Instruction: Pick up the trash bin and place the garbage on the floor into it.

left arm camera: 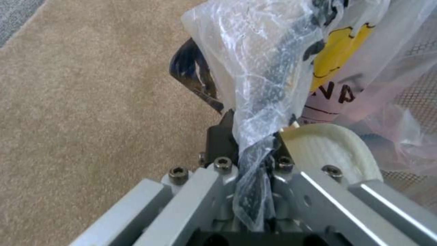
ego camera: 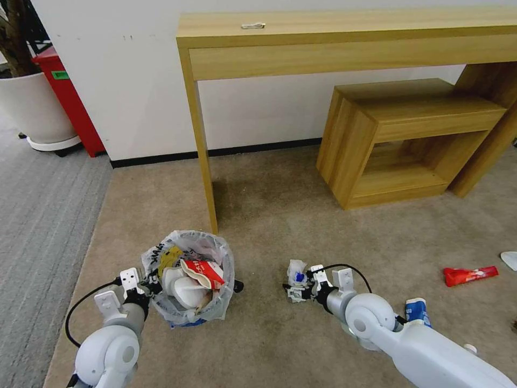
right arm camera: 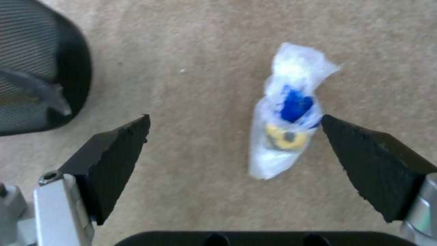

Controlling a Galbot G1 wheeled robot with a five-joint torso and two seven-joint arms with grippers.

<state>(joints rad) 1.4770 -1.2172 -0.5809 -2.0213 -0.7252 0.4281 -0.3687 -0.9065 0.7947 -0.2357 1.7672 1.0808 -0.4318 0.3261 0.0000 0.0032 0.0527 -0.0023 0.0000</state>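
**user1:** Trash bin [ego camera: 189, 280] was sitting on the beige carpet [ego camera: 269, 215] right in front of the left leg of the long wooden table [ego camera: 344, 37], a bit left of centre. Already had a white slipper [ego camera: 186, 288] and a crumpled red-white carton [ego camera: 203, 271] in it. The left gripper [ego camera: 144, 284] was at the bin's left rim with its fingers clamped shut on the plastic bag [left arm camera: 255, 85]; the left wrist camera showed the bag bunched up between them.

**user2:** And the right one?

**user1:** Right gripper [ego camera: 296, 285] was hovering above the floor, well to the right of the bin, jaws spread wide. A small white wrapper [right arm camera: 286, 126] with a blue and yellow mark lay below, between the two black fingertips [right arm camera: 114, 160], much closer to one of them. Nothing gripped.

**user2:** Room to move around there?

**user1:** Plenty of open carpet between the bin and that wrapper. A blue-white paper cup [ego camera: 417, 311] sat just beside the right arm, a red wrapper [ego camera: 469, 275] lay farther right, and something white [ego camera: 509, 260] was cut off at the right edge. The low wooden shelf [ego camera: 404, 140] stood under the table against the wall, well apart from both grippers. Grey ribbed carpet [ego camera: 43, 226] started along the left edge of the beige, near the left arm.
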